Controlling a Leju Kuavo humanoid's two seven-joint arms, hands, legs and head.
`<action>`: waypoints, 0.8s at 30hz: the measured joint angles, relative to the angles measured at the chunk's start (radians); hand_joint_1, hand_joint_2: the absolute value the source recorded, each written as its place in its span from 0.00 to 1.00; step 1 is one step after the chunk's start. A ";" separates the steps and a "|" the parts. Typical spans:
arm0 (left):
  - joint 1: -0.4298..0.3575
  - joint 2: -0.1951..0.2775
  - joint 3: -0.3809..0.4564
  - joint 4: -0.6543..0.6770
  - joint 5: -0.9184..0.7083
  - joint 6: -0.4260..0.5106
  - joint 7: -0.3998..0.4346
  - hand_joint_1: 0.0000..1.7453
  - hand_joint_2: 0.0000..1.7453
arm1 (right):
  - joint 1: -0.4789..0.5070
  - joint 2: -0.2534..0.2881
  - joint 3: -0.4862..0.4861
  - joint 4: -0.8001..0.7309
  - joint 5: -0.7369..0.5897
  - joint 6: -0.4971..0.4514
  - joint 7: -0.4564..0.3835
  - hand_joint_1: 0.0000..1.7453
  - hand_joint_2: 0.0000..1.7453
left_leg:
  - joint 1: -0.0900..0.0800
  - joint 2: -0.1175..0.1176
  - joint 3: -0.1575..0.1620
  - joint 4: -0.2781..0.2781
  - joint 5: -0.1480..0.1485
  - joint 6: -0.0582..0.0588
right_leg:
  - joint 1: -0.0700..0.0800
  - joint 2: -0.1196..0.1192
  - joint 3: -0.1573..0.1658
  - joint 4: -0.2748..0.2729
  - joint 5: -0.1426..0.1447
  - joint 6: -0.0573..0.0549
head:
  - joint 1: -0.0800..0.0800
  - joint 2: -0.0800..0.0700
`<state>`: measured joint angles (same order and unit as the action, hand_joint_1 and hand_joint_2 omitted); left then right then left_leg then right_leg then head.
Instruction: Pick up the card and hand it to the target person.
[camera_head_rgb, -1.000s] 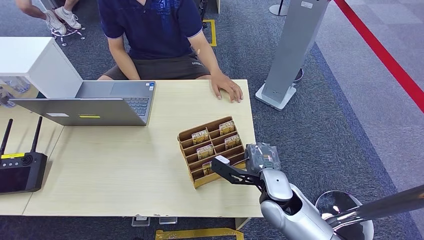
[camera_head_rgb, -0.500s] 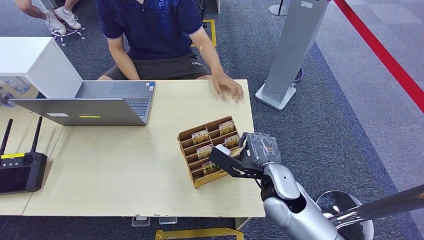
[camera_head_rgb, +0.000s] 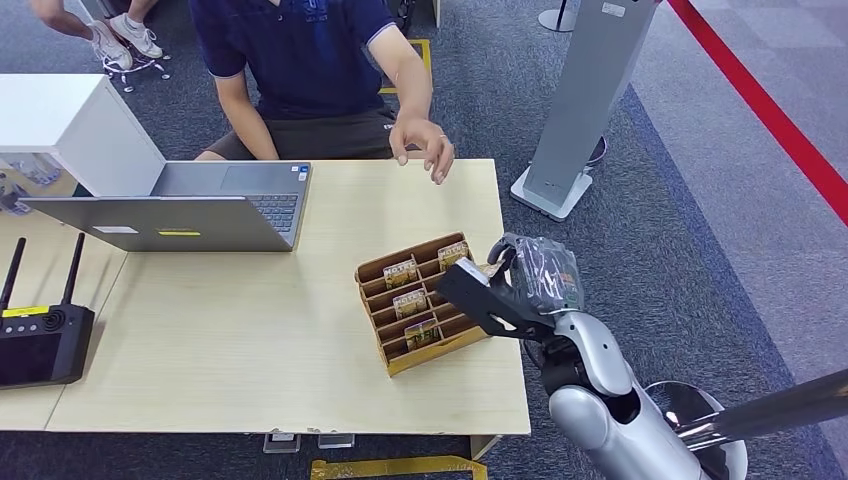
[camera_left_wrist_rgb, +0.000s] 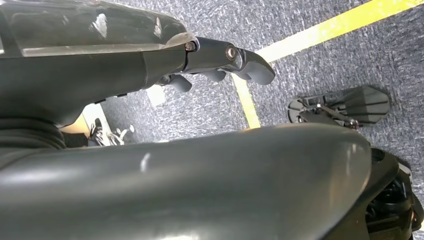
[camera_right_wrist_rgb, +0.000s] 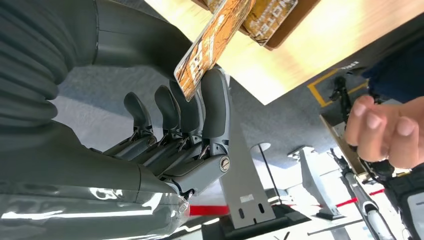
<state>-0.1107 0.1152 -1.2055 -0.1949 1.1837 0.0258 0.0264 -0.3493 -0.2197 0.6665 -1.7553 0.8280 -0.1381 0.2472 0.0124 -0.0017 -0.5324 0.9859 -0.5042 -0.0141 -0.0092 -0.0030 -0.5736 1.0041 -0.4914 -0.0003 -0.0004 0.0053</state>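
Card (camera_right_wrist_rgb: 212, 42) looks barely pinched at its edge by the right hand (camera_head_rgb: 500, 285); could slip before reaching the person's hand (camera_head_rgb: 425, 145) waiting ahead, past the wooden card rack (camera_head_rgb: 420, 300).

one laptop (camera_head_rgb: 190, 205), one card rack (camera_head_rgb: 420, 300), one controller (camera_head_rgb: 40, 335)

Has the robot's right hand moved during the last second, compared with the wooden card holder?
Yes. The right hand, holding a card, went from the wooden card holder's near corner up along its right side, toward the person's hand.
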 joint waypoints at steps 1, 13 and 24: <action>0.000 0.000 0.000 0.000 0.000 0.000 0.001 0.00 0.00 | -0.003 0.000 -0.004 0.001 -0.018 -0.007 -0.007 0.77 1.00 | 0.000 0.000 0.000 0.000 0.000 0.000 | 0.000 0.000 0.000 0.000 0.000 0.000 | 0.000 0.000; -0.018 -0.001 0.000 0.000 -0.018 -0.002 0.027 0.00 0.00 | -0.232 0.108 0.004 0.299 -0.174 -0.125 -0.103 0.77 1.00 | 0.000 0.000 -0.001 0.000 0.001 0.000 | 0.000 0.000 0.000 0.001 0.000 0.000 | 0.000 0.000; -0.022 -0.004 0.000 0.000 -0.007 -0.001 0.038 0.00 0.00 | -0.443 0.290 0.028 0.714 -0.178 -0.198 -0.163 0.77 1.00 | 0.000 0.000 -0.002 0.000 0.001 0.000 | 0.000 -0.001 -0.001 0.002 0.000 0.000 | 0.000 0.000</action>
<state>-0.1322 0.1117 -1.2058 -0.1949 1.1763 0.0248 0.0646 -0.7920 0.0699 0.6950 -1.0414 0.6497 -0.3364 0.0847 0.0124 -0.0021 -0.5340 0.9859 -0.5037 -0.0142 -0.0092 -0.0037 -0.5747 1.0057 -0.4912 -0.0003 -0.0004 0.0053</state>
